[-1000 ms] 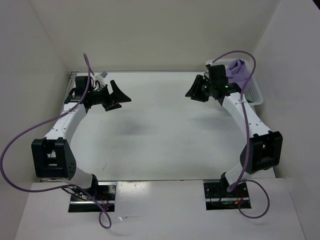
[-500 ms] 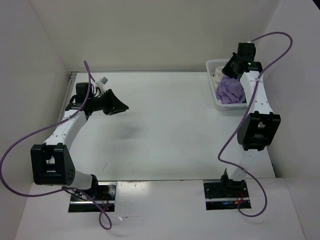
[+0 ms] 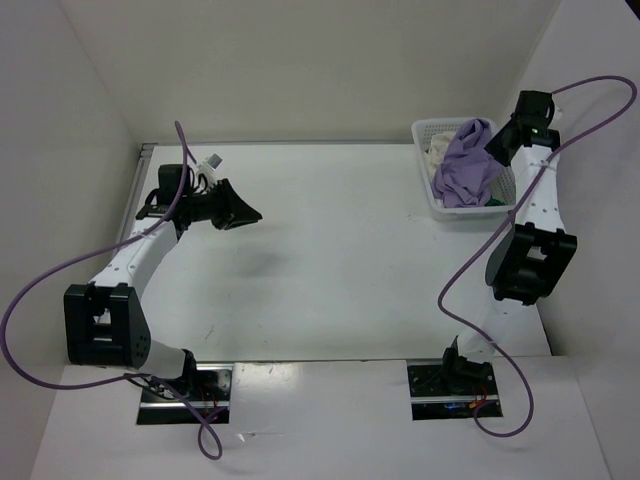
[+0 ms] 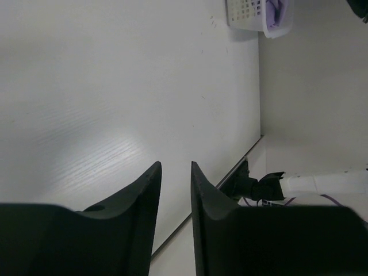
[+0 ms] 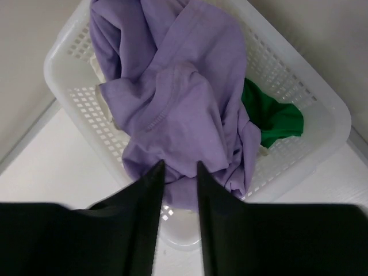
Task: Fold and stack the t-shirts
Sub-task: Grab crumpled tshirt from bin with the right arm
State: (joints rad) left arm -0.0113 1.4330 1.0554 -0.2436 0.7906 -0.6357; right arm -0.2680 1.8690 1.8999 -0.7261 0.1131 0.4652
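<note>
Left pincer [image 4: 175, 167]: well left of the basket [image 3: 425, 130], jaws now drawn in to a narrow, empty gap. Lavender shirt [image 5: 184, 98]: heaped in the basket over the cream shirt [image 5: 102, 92] and green shirt [image 5: 273, 115], long axis along the basket's length; we cannot find its collar. Right pincer [image 5: 180, 167]: swung back above the basket, slightly parted, holding nothing; we judge folding unstarted.
</note>
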